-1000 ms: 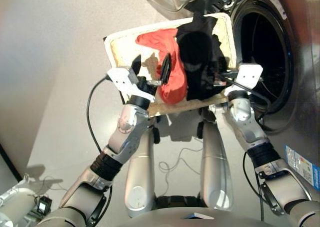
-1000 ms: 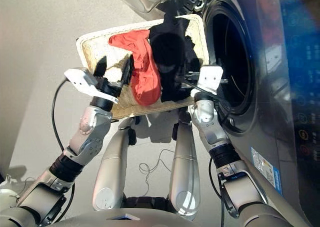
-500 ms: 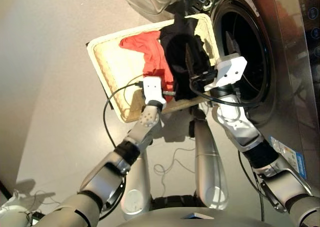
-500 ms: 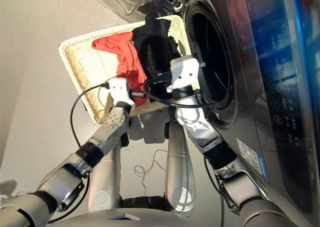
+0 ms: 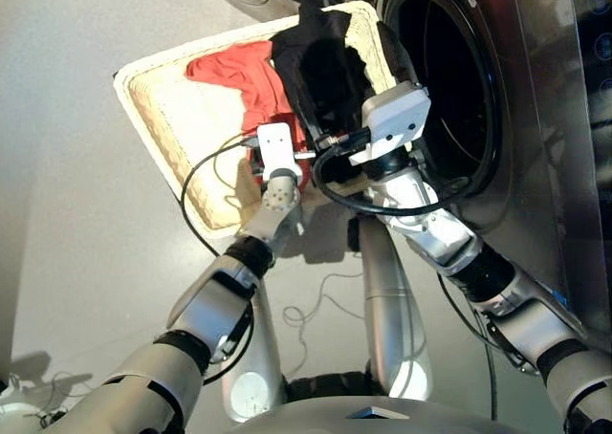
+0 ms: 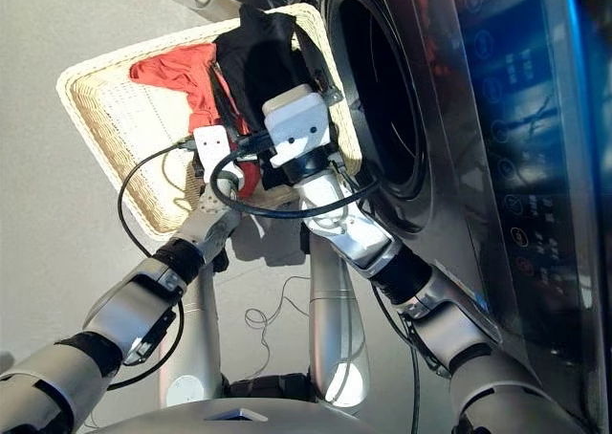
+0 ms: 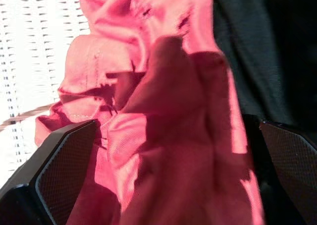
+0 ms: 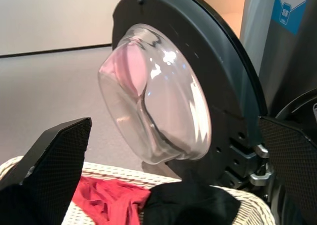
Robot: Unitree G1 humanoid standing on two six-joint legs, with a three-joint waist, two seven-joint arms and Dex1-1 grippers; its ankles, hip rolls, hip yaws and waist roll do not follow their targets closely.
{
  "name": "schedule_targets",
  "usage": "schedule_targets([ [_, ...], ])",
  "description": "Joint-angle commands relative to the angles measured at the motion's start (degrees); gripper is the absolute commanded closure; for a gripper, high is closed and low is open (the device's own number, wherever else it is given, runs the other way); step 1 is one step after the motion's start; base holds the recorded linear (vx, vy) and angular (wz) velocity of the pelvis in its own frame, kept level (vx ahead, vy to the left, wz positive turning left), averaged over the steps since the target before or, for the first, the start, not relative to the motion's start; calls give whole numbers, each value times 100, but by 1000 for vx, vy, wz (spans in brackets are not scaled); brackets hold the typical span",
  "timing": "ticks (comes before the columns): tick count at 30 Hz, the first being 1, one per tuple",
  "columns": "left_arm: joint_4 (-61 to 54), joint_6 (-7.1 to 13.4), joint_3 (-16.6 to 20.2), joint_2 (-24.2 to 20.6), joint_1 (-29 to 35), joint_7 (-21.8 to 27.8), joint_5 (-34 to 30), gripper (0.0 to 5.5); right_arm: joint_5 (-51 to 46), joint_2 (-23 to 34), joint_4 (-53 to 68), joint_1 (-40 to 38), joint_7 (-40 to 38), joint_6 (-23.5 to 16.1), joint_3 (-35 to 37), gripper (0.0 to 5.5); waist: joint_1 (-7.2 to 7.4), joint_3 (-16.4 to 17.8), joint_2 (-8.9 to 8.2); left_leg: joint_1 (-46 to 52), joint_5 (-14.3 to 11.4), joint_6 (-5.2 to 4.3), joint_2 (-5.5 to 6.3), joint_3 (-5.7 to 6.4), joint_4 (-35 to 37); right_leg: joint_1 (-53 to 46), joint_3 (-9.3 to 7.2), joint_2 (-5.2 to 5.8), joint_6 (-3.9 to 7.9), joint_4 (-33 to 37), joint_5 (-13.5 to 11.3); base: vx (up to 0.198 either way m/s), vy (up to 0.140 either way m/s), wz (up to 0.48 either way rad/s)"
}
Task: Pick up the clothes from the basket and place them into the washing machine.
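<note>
The cream wicker basket (image 5: 163,119) lies on the floor in front of the washing machine (image 5: 449,80), whose porthole is open and dark. A red-orange garment (image 5: 234,71) and a black one (image 5: 320,61) lie in the basket, the black one nearer the machine. My left gripper (image 7: 178,123) is open, low over the near end of the red cloth (image 7: 163,86), which fills the gap between its fingers (image 7: 64,160). The right gripper (image 8: 174,121) is open and empty above the basket's machine-side rim (image 5: 382,42), facing the door.
The machine's round glass door (image 8: 153,106) stands swung open beyond the basket's far end. Black cables (image 5: 206,181) loop from both wrists over the basket's near edge. Grey floor (image 5: 67,214) lies to the left. The machine's front panel (image 5: 574,119) is on the right.
The head view has swung toward the machine. The right wrist has turned to point away over the basket, and the left gripper has come down onto the red garment. The clothes lie as before.
</note>
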State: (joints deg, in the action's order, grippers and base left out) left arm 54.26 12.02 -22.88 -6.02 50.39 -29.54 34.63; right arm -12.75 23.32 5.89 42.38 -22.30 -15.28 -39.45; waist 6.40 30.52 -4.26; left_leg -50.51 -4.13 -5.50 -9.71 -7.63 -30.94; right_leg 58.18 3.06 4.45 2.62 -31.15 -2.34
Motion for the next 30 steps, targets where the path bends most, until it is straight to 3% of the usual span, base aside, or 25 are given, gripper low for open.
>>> schedule_targets([
  [1,231,82,148,273,220,-218,152,0,-154,-145,804,132,-19,-276,-21,0,-42,-121,-82,-453,211,-174,-226,301,-331,36,209,167,469,-420,326,0,0,0],
  [14,753,-37,427,163,411,-441,-39,0,-320,76,881,169,-22,-352,-47,0,19,-198,-138,-608,196,-153,-251,285,-363,199,221,159,505,-407,279,0,0,0],
  [15,742,-43,427,170,418,-449,-53,41,-330,86,899,157,-16,-358,-35,0,20,-203,-138,-611,199,-150,-253,289,-354,194,220,161,509,-394,275,0,0,0],
  [16,762,-47,426,164,423,-444,-66,188,-344,95,901,142,-11,-365,-32,0,20,-208,-139,-613,208,-152,-252,291,-338,193,217,162,511,-383,273,0,0,0],
  [17,754,-43,419,161,428,-461,-80,405,-353,106,911,130,-18,-365,-18,0,21,-208,-136,-613,213,-152,-253,285,-323,192,211,169,513,-366,264,0,0,0],
  [18,747,-29,413,182,440,-475,-65,550,-351,115,920,122,-20,-362,-5,0,21,-220,-128,-616,215,-150,-249,265,-317,203,216,170,514,-358,248,0,0,0],
  [30,690,-83,327,139,424,-369,-101,550,-388,194,993,45,34,-337,29,0,31,-251,-127,-586,222,-146,-239,245,-271,178,246,167,511,-285,220,0,0,0],
])
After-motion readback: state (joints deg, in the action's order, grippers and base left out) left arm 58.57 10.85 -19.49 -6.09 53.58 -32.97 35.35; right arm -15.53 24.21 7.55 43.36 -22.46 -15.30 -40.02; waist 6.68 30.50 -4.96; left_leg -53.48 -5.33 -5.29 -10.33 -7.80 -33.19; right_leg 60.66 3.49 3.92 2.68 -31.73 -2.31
